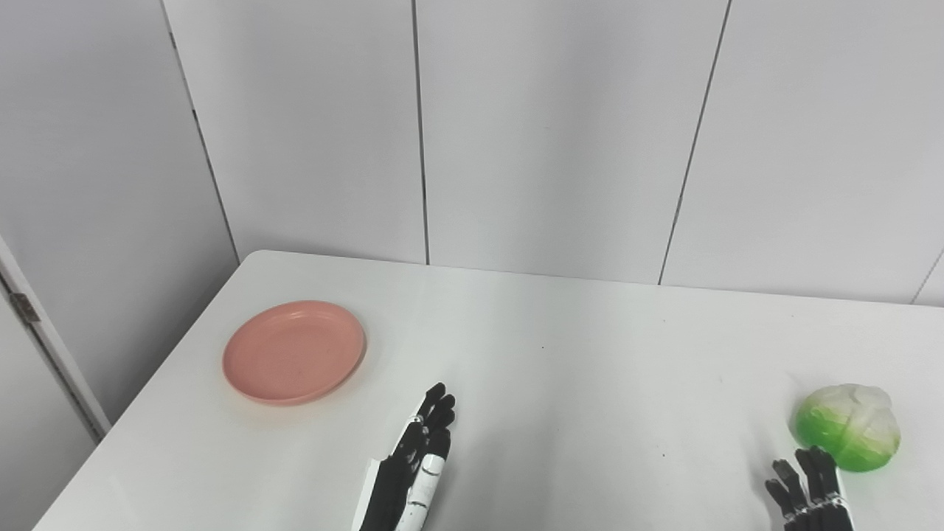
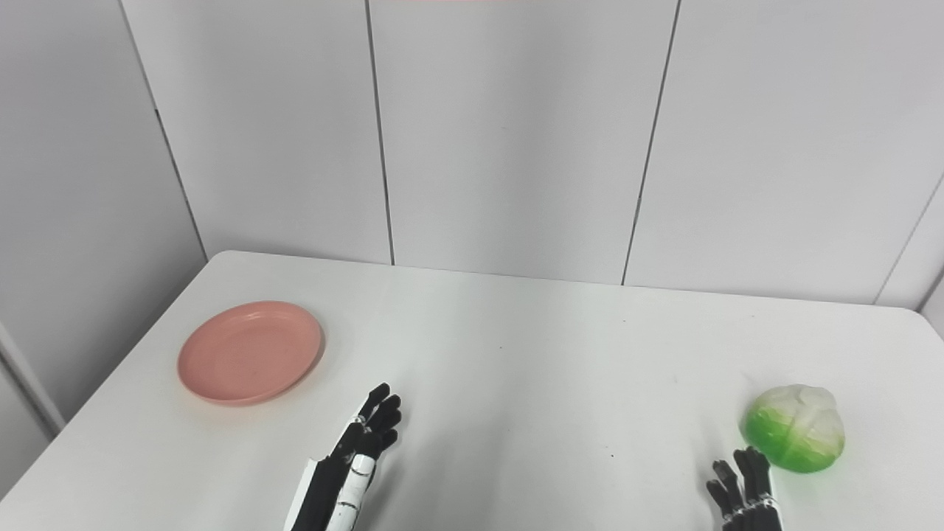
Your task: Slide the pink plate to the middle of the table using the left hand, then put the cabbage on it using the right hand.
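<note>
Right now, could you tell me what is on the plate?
Nothing: the plate shows bare pink inside. The cabbage sits far right on the table. Under the plate is hidden.

A white table (image 1: 590, 354) stands against pale grey wall panels (image 1: 560, 133) with dark seams.

Two head cameras side by side, looking down, sharing the table (image 1: 560, 369)

One plate (image 1: 293, 352), one cabbage (image 1: 847, 426)
</note>
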You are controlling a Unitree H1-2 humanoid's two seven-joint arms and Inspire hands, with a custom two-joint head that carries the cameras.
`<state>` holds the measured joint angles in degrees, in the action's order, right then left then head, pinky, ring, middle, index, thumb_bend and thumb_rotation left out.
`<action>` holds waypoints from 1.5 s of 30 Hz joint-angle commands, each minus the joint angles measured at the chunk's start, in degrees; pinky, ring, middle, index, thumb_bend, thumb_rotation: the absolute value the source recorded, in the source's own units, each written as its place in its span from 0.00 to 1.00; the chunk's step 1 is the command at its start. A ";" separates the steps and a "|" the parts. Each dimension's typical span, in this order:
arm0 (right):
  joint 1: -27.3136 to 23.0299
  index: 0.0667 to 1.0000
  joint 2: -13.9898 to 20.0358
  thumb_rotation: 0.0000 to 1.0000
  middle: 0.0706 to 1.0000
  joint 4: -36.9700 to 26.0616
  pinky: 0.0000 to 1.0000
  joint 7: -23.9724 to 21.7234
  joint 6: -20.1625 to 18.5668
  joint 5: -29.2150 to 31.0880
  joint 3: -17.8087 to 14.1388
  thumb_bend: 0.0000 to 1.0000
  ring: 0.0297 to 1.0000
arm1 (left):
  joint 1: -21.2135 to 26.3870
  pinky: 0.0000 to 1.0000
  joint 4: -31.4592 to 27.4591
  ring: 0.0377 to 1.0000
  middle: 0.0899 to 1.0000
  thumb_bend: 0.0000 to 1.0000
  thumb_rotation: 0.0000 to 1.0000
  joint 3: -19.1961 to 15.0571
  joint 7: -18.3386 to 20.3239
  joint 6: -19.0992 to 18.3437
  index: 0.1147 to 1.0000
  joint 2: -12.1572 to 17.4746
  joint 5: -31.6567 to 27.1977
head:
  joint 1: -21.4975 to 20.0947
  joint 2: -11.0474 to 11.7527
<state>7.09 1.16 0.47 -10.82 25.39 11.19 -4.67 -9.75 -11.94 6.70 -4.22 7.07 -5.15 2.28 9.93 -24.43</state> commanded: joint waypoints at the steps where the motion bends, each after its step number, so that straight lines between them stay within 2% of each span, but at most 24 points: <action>1: 2.99 0.95 1.65 0.99 0.98 0.65 0.93 -0.25 0.54 0.19 -0.08 0.74 0.94 | -5.39 0.94 -1.32 0.91 0.91 0.64 0.87 -0.29 -0.32 2.35 0.90 -0.47 -0.03 | 0.05 -0.06; 5: 3.07 0.94 1.77 0.97 0.97 0.59 0.93 -0.61 0.73 0.50 0.08 0.74 0.92 | -5.15 0.93 -1.86 0.91 0.89 0.64 0.87 -0.34 -0.41 2.52 0.90 -0.55 0.05 | 0.12 0.09; 9: 3.15 0.93 1.52 0.95 0.96 0.42 0.93 -0.65 0.39 1.00 0.35 0.76 0.92 | -4.58 0.91 -3.63 0.91 0.89 0.66 0.84 -0.60 -0.24 2.95 0.96 -0.71 -1.40 | 0.31 0.07; 12: 3.05 0.92 1.40 0.96 0.96 0.78 0.92 -0.62 0.78 0.67 0.50 0.76 0.92 | -2.88 0.89 -5.61 0.90 0.89 0.74 0.84 -1.14 -0.54 2.42 0.97 -0.85 -1.91 | 0.67 0.32; 17: 2.65 0.92 1.04 0.95 0.96 1.58 0.92 -0.67 0.87 0.67 0.77 0.77 0.92 | 3.71 0.82 -7.56 0.84 0.86 0.79 0.85 -3.43 -0.72 2.03 0.96 -0.08 -0.97 | 1.41 1.02; 21: 2.51 0.91 0.58 0.95 0.95 1.74 0.91 -0.49 1.10 0.19 0.86 0.77 0.92 | 9.03 0.87 -8.67 0.86 0.87 0.84 0.87 -5.74 -0.62 -1.05 0.99 1.09 -0.11 | 1.45 0.89; 26: 2.77 0.90 0.23 0.94 0.93 1.37 0.88 -0.62 1.20 0.10 1.21 0.76 0.90 | 15.97 0.90 -8.50 0.86 0.88 0.83 0.87 -9.35 -0.06 -4.46 0.98 4.03 -2.27 | 1.13 0.83; 32: 3.00 0.87 0.08 0.93 0.92 1.05 0.87 -0.80 1.28 0.30 1.49 0.76 0.89 | 23.65 0.85 -5.73 0.86 0.87 0.87 0.86 -13.87 -0.08 -9.10 0.94 9.01 -3.79 | 0.82 0.69; 38: 2.92 0.86 0.15 0.92 0.91 1.03 0.86 -0.82 1.31 -0.08 1.60 0.76 0.88 | 28.43 0.86 -3.68 0.87 0.87 0.81 0.91 -18.05 0.21 -15.29 0.92 11.34 -10.35 | 0.74 0.44; 40: 2.74 0.86 0.10 0.91 0.91 1.32 0.86 -0.83 1.30 -0.12 1.65 0.77 0.88 | 30.48 0.88 -1.05 0.88 0.88 0.81 0.91 -19.28 0.38 -15.81 0.91 13.36 -10.80 | 0.69 0.57; 45: 2.66 0.86 -0.04 0.90 0.91 1.41 0.86 -0.66 1.18 -0.57 1.97 0.77 0.89 | 34.29 0.93 5.56 0.91 0.91 0.79 0.91 -22.73 0.26 -17.74 0.90 15.93 -14.75 | 0.35 0.71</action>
<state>7.20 1.16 0.73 -10.75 25.45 10.85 -4.03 21.23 -7.02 -15.11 -4.02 -10.63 8.94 -11.20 10.20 -23.64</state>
